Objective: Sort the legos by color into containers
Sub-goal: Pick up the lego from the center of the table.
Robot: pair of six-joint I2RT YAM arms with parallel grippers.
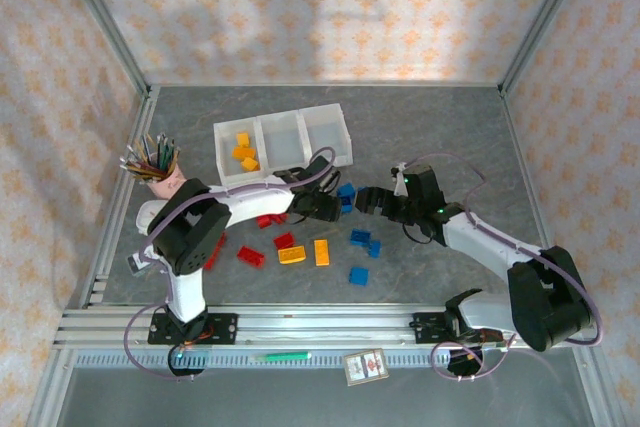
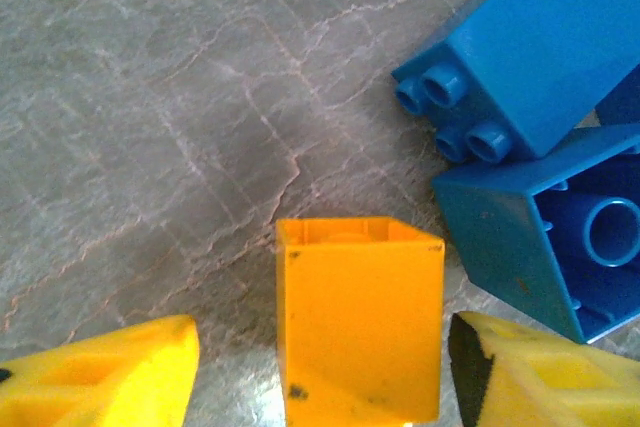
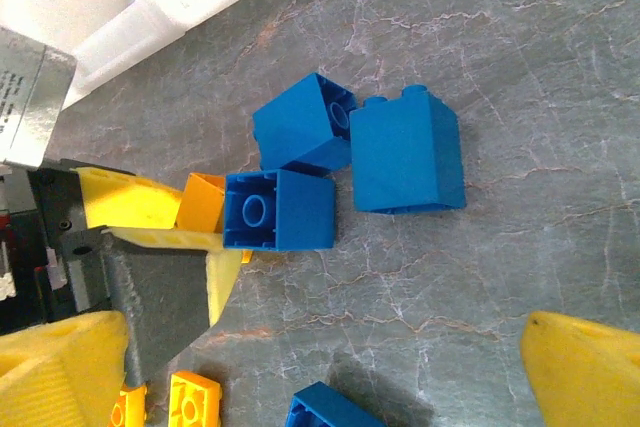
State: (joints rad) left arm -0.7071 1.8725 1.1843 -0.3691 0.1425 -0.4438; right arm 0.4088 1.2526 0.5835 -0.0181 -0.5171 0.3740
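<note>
Orange brick (image 2: 360, 317) stands on the counter (image 2: 200, 97) between the left gripper's (image 2: 325, 367) unclamped jaws; right gripper (image 3: 320, 372) hangs wide, empty, above blue bricks (image 3: 405, 152). Next: clamp, lift, carry to the bin (image 1: 228, 162) holding orange.

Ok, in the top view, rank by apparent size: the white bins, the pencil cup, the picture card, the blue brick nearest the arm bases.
1. white bins, clearly largest.
2. pencil cup and picture card look alike, so not ranked.
3. blue brick, smallest.
</note>
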